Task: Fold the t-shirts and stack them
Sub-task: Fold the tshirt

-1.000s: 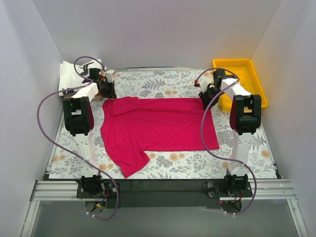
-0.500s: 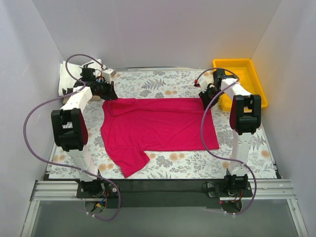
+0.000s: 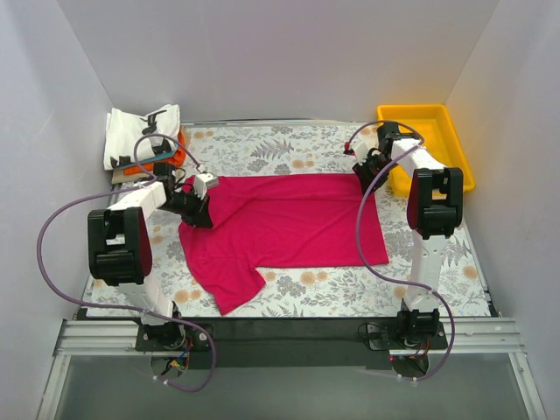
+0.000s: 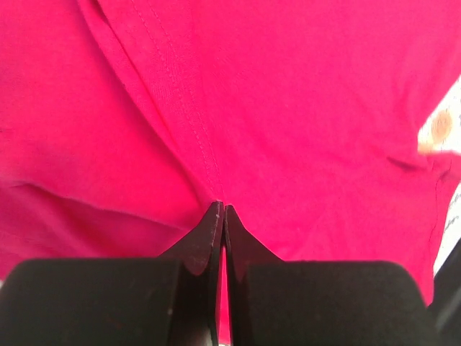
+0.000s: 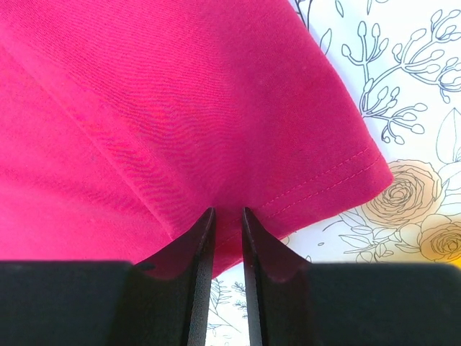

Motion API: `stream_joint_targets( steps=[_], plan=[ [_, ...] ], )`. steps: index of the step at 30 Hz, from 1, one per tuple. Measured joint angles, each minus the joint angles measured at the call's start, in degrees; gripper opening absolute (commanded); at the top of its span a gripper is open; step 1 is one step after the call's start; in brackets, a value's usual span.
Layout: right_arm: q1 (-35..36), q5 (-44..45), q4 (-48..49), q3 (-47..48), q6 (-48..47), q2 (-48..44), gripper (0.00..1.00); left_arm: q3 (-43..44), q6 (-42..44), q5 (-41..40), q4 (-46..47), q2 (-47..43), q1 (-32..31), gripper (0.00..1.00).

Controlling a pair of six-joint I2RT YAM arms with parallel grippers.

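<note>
The magenta-red t-shirt (image 3: 289, 219) lies spread flat on the flowered table, with one sleeve pointing to the front left. My left gripper (image 3: 198, 208) sits on the shirt's left edge. In the left wrist view the jaws (image 4: 220, 207) are shut on a fold of the red cloth (image 4: 288, 108). My right gripper (image 3: 365, 172) is at the shirt's back right corner. In the right wrist view it (image 5: 227, 210) pinches the cloth (image 5: 144, 108) by the stitched hem. A stack with the folded white black-printed shirt (image 3: 140, 129) and the orange shirt (image 3: 166, 160) lies at the back left.
A yellow plastic tray (image 3: 429, 118) stands at the back right, just behind the right arm. White walls close in the table on three sides. Purple cables loop from both arms. Bare flowered cloth (image 3: 367, 293) shows in front of the shirt.
My left gripper has moved from the back left corner forward and a little right, bringing the shirt's upper left part inward and uncovering the folded stack. The right arm has stayed still.
</note>
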Motion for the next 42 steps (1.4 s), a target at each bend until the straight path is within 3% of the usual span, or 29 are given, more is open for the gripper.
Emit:
stream_joint_targets(
  steps=[1, 4, 8, 9, 16, 26, 35, 36, 39, 40, 42],
  plan=[
    [0.0, 0.1, 0.0, 0.0, -0.1, 0.0, 0.24, -0.9, 1.2, 0.1, -0.5, -0.3, 0.0, 0.00],
    [0.0, 0.1, -0.1, 0.0, -0.2, 0.0, 0.24, -2.5, 4.6, 0.3, -1.0, -1.6, -0.1, 0.17],
    [-0.2, 0.4, -0.6, 0.0, -0.7, -0.1, 0.24, -2.4, 5.1, 0.4, -0.9, -2.5, -0.2, 0.29],
    [-0.3, 0.5, -0.7, 0.0, -0.9, -0.1, 0.24, -1.9, 4.4, 0.7, -1.1, -2.5, -0.2, 0.40],
    [-0.7, 0.8, -2.0, 0.0, -1.4, -0.5, 0.24, 4.5, -5.8, 0.8, 6.7, -2.1, -3.0, 0.42],
    [-0.8, 0.8, -2.7, 0.0, -1.4, -0.7, 0.25, 10.6, -17.2, -4.1, 17.9, 11.0, -9.6, 0.42],
    [-0.8, 0.8, -3.3, 0.0, -1.4, -0.7, 0.25, 11.4, -18.7, -6.6, 19.9, 13.4, -10.5, 0.40],
    [-0.8, 0.8, -3.3, 0.0, -1.4, -0.7, 0.25, 11.6, -18.8, -6.6, 20.0, 13.5, -10.6, 0.38],
    [-0.8, 0.8, -3.3, 0.0, -1.4, -0.7, 0.25, 12.2, -19.2, -6.6, 20.5, 13.8, -10.9, 0.23],
    [-0.8, 0.8, -3.3, 0.0, -1.4, -0.7, 0.25, 12.3, -19.3, -6.6, 20.4, 13.9, -11.0, 0.12],
    [-0.8, 0.8, -3.3, 0.0, -1.4, -0.7, 0.25, 13.0, -19.4, -6.5, 20.4, 14.0, -11.2, 0.05]
  ],
)
